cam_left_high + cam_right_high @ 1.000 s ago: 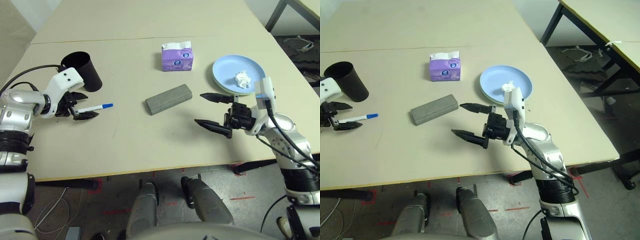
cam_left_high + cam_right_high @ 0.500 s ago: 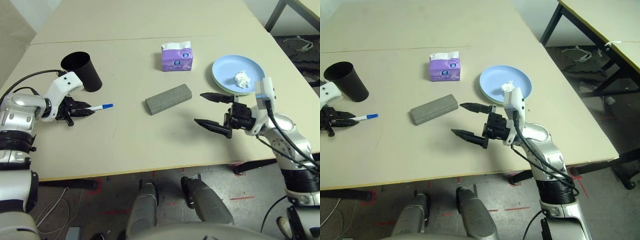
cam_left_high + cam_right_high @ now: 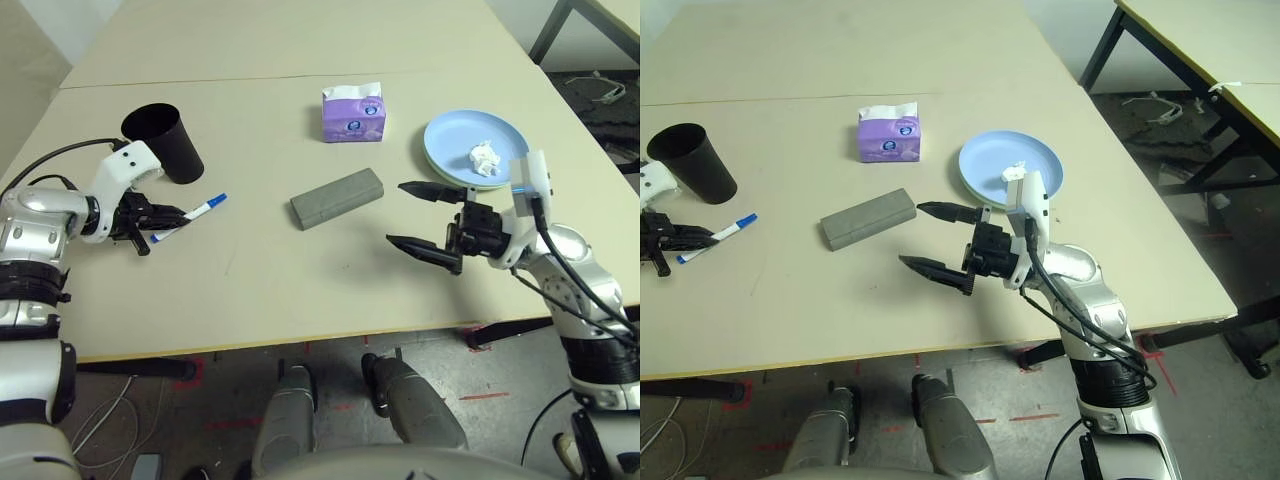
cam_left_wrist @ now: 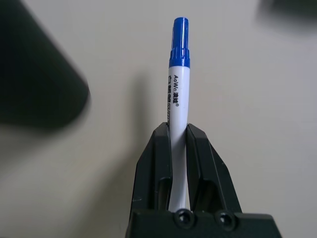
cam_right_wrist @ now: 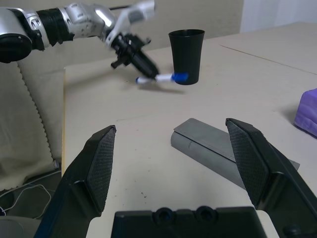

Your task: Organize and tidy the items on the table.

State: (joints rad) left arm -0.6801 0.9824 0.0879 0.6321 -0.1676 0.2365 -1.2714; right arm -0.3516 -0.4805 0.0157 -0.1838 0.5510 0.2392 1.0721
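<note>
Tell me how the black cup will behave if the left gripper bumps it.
The black cup is tall and narrow, standing upright, so it may tip. It looks empty, so probably light and easily slid. If toppled, its round wall would likely roll.

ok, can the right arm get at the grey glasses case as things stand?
Probably yes. The right gripper hovers open beside the grey glasses case, fingers pointing toward it with bare table between. The left gripper, holding the blue-capped marker, is well clear.

Grey concrete floor (image 3: 1200, 400) with red tape marks; second table (image 3: 1215, 45) on black legs at right.
</note>
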